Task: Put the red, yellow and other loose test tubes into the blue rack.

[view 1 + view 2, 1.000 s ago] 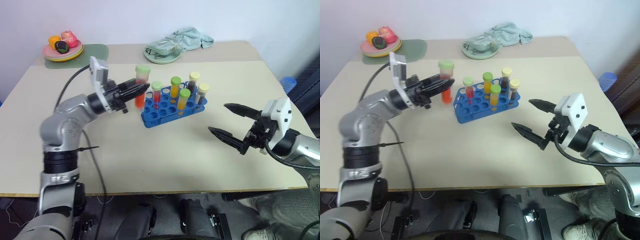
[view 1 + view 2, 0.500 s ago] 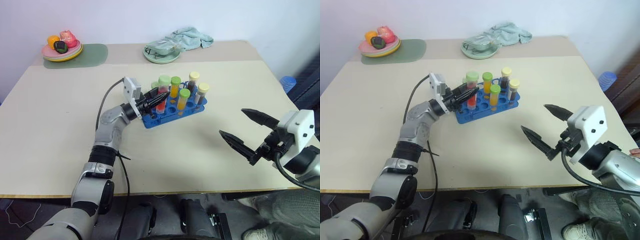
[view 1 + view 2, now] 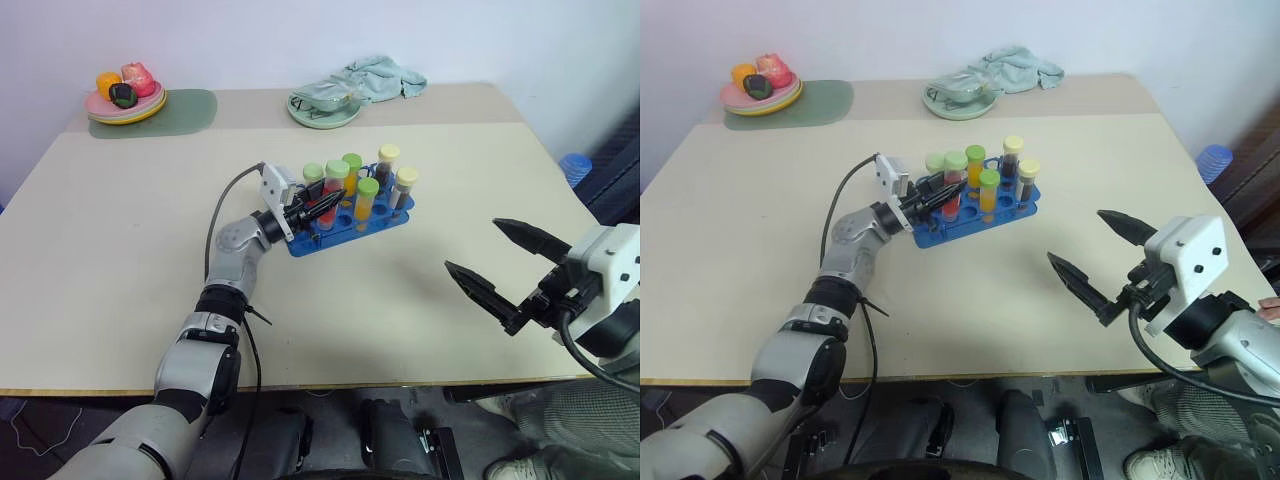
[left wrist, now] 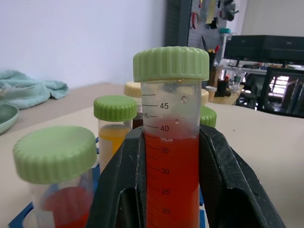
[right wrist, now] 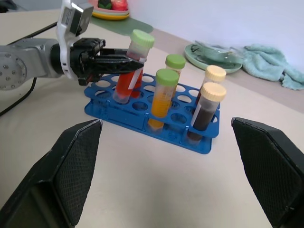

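Observation:
The blue rack (image 3: 345,228) stands mid-table with several capped tubes upright in it: orange (image 5: 164,97), dark brown (image 5: 204,111) and red (image 4: 57,199) ones. My left gripper (image 3: 330,203) is shut on a red test tube (image 5: 127,78) with a green cap (image 4: 171,63). The tube leans a little, and its lower end is in a hole at the rack's left end. Black fingers (image 4: 118,190) clamp its sides. My right gripper (image 3: 474,246) hovers open and empty over the table, right of the rack and nearer the front edge.
A pale green plate (image 3: 323,108) with a teal cloth (image 3: 378,75) sits at the back. A plate of toy fruit (image 3: 125,98) on a green mat is at the back left. A blue object (image 3: 578,165) lies beyond the table's right edge.
My left gripper has carried the red tube down and to the right, from above the table beside the rack into the rack. The right gripper drew back slightly, still open.

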Robot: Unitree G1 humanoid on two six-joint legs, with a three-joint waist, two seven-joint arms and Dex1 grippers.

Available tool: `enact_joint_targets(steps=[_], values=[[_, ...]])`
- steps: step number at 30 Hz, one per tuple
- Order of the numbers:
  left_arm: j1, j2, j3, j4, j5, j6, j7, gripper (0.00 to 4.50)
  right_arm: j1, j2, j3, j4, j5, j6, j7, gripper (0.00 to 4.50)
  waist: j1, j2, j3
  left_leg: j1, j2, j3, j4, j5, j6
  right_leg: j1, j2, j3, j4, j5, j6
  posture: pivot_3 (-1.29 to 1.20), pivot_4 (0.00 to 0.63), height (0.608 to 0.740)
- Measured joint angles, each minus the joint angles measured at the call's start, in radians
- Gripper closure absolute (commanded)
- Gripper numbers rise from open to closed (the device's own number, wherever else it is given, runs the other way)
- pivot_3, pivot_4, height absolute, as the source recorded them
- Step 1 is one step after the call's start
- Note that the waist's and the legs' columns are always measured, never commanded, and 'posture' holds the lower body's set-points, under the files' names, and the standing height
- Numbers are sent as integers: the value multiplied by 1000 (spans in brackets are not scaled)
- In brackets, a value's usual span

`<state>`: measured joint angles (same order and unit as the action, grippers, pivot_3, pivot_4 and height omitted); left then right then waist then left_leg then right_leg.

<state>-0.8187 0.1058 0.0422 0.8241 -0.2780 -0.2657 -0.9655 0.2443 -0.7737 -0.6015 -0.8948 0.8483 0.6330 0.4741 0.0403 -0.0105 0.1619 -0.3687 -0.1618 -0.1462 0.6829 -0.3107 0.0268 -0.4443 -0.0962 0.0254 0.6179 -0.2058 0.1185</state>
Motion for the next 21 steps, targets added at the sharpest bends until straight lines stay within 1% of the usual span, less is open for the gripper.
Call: enact_joint_targets(steps=[8, 9, 10, 12, 13, 15, 16, 19, 21], values=[[20, 4, -4, 10, 19, -27, -12, 3382, 0, -5, -1, 0, 1, 1, 0, 0, 0, 0, 0, 0, 0, 0, 0, 0, 1, 0, 0, 0, -1, 0, 0, 0, 150, 740], [19, 4, -5, 11, 25, -30, -7, 3024, -2, -5, -1, 0, 1, 0, 0, 0, -1, 0, 0, 0, 0, 0, 0, 0, 1, 0, 0, 0, -1, 0, 0, 0, 150, 740], [18, 4, -4, 15, 26, -26, -8, 2573, -4, -5, -1, 1, 0, 0, 1, 0, -1, 0, 0, 0, 0, 0, 0, 0, 1, 0, 0, 0, -1, 0, 0, 0, 150, 740], [18, 10, -4, 32, 20, 11, -31, 1780, -9, -6, 0, 5, 0, 0, 3, 0, -1, 0, 0, 0, 0, 0, 0, 0, 1, 0, 0, 0, -1, 0, 0, 0, 150, 740], [22, 12, -4, 39, 19, 22, -36, 1214, -10, -6, 0, 7, 0, 0, 4, 0, -1, 0, 0, 0, 0, 0, 0, 0, 1, 0, 0, 0, -1, 0, 0, 0, 150, 740], [25, 12, -4, 38, 20, 19, -32, 234, -12, -8, 0, 10, 0, 0, 4, 0, 0, 0, 0, 0, 0, 0, 0, -1, 1, 0, 0, 0, -1, 0, 0, 0, 150, 740], [25, 12, -3, 35, 20, 18, -27, 13, -13, -8, 0, 12, 0, 0, 6, 0, 1, 0, 0, 0, 0, 0, 0, -1, 1, 0, 0, 0, -1, 0, 0, 0, 150, 740], [42, 12, 1, -28, 5, 33, -38, 13, -14, -9, 0, 16, -1, 0, 12, 0, 0, 0, 0, -1, 0, 0, 0, -1, 1, 0, 0, 0, -2, 0, 0, 0, 150, 740], [78, 18, 0, -132, -11, 75, -36, 13, -21, -10, 10, 19, -2, -1, 16, 0, -3, 0, 0, -1, 0, 0, 0, -1, 1, 0, 0, 0, -2, 0, 0, 0, 150, 740]])
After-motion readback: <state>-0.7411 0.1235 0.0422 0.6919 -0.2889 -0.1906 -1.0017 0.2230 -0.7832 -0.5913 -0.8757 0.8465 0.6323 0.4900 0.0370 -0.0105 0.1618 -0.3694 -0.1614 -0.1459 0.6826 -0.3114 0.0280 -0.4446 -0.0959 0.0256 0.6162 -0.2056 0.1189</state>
